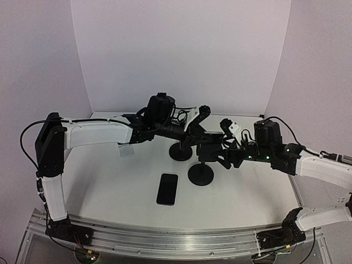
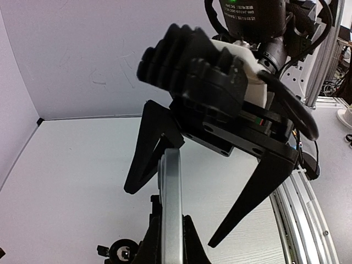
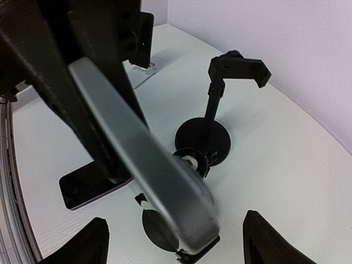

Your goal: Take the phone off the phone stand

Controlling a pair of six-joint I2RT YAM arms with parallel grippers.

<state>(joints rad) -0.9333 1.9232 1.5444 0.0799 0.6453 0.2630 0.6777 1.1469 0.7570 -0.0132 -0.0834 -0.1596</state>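
Left gripper (image 2: 168, 245) clamped tight on silver-edged phone (image 3: 148, 159), seen edge-on, tilted; right gripper (image 3: 181, 241) wide, fingers (image 2: 253, 187) either side of phone, contact unclear; phone's lower end sits at clamp of phone stand (image 1: 201, 174), round black base mid-bench (image 1: 110, 187), a bit toward near edge; second stand (image 3: 212, 104) just behind it toward far edge, clamp empty; black phone (image 1: 167, 188) flat on bench just left of front stand's base, nearer the near edge; both arms reach in to centre.

Silver-edged phone (image 3: 148, 165), tilted edge-on, on black stand (image 1: 201, 174)
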